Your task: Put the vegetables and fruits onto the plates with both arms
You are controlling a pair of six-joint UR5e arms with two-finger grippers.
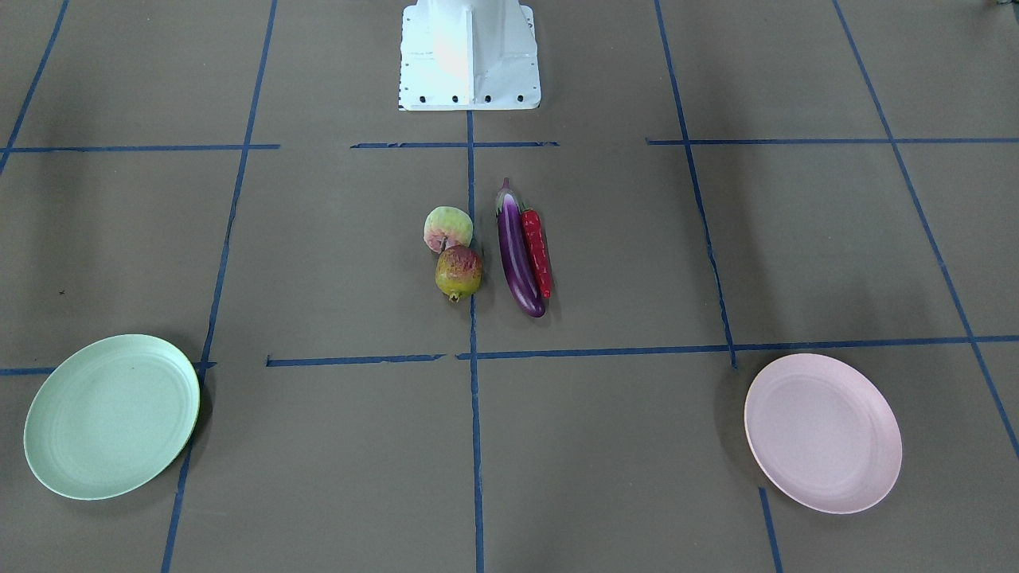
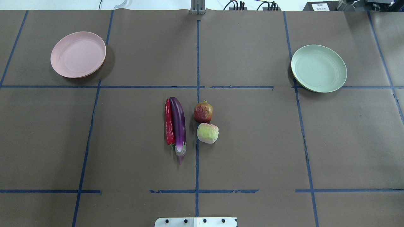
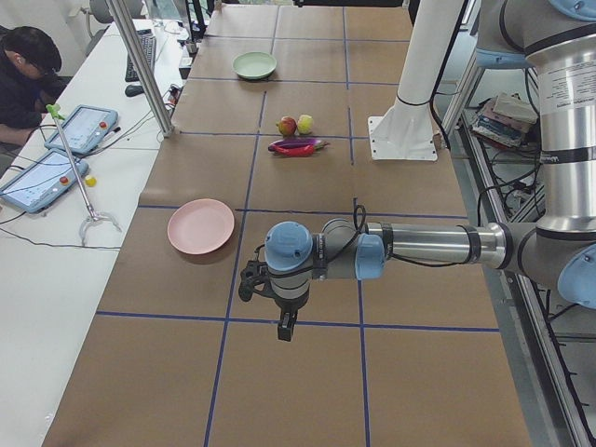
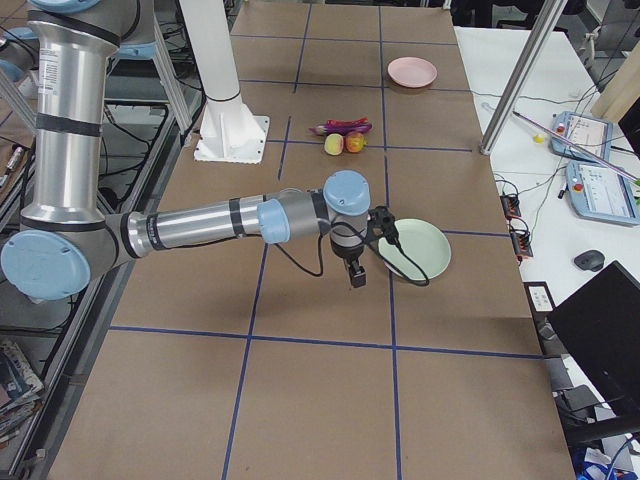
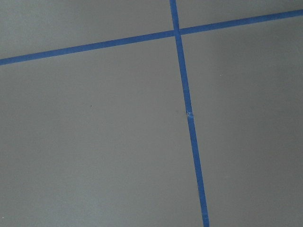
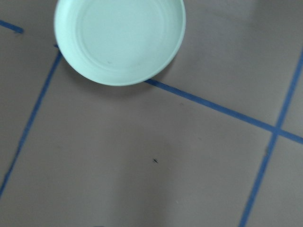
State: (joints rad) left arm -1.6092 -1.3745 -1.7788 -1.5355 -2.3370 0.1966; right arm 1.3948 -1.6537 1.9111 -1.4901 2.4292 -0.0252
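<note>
The purple eggplant (image 2: 178,123) and red chili (image 2: 169,123) lie side by side at the table's middle. Beside them the mottled red fruit (image 2: 203,112) touches the pale green fruit (image 2: 207,133). The pink plate (image 2: 78,54) and the mint plate (image 2: 318,68) are empty, far left and far right. My left gripper (image 3: 284,326) shows only in the exterior left view, hanging above bare table near the pink plate (image 3: 201,225). My right gripper (image 4: 356,277) shows only in the exterior right view, beside the mint plate (image 4: 418,248). I cannot tell whether either is open or shut.
The white base block (image 1: 470,56) stands at the robot's edge of the table. Blue tape lines (image 2: 197,94) cross the brown table cover. A person (image 3: 23,70) and tablets (image 3: 42,182) are at a side desk past the table's far edge.
</note>
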